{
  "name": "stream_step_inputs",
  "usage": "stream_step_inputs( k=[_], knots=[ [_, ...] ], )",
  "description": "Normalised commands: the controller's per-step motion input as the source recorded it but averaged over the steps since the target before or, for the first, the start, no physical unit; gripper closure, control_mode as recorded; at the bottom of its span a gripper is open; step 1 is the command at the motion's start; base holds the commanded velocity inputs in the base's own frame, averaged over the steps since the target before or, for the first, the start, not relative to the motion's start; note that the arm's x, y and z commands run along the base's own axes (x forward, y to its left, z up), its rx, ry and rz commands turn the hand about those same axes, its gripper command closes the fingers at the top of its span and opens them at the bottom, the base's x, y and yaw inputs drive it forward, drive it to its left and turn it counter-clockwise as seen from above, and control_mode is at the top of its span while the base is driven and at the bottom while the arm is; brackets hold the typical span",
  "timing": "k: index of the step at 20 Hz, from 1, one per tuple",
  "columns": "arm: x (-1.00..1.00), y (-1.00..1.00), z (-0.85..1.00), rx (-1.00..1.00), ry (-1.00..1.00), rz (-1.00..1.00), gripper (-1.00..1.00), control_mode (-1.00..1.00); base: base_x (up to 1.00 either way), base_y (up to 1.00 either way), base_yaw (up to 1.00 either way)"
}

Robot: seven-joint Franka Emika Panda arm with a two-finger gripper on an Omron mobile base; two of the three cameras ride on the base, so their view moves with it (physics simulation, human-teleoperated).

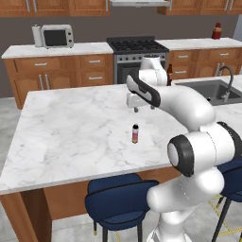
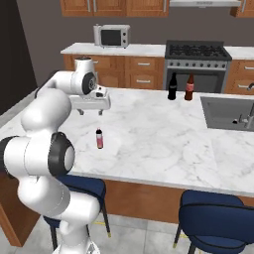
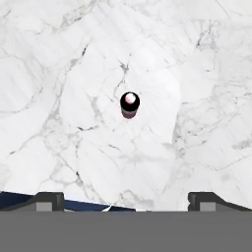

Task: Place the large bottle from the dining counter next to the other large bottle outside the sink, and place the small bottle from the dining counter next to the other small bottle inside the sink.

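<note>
Pink small bottle upright on table w/ claw spread wide, empty above; next: descend & grasp.

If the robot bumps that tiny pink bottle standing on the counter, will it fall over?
Probably yes. The small bottle is slim and stands upright on a narrow base, so a sideways nudge would likely tip it. Its round body would then probably roll on the smooth marbled dining counter. It looks light and stiff, easy to lift.

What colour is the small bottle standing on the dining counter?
The small bottle has a pink-red body and a dark cap, clearest in the left base view.
</note>
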Motion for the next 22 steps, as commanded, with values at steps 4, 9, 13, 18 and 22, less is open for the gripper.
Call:
stream_step_inputs(
  k=[4,9,13,18,22],
  knots=[
    [0.23,0.00,-0.18,0.00,0.00,0.00,-1.00,-1.00,0.00,0.00,0.00],
    [0.35,0.00,-0.31,-0.01,0.01,0.00,-1.00,-1.00,0.00,0.00,0.00],
    [0.21,0.00,-0.17,0.00,0.02,0.00,-1.00,-1.00,0.00,0.00,0.00],
    [0.13,0.04,-0.10,0.00,0.01,0.00,-1.00,-1.00,0.00,0.00,0.00],
    [0.29,0.02,-0.19,0.00,0.00,0.00,-1.00,-1.00,0.00,0.00,0.00]
  ],
)
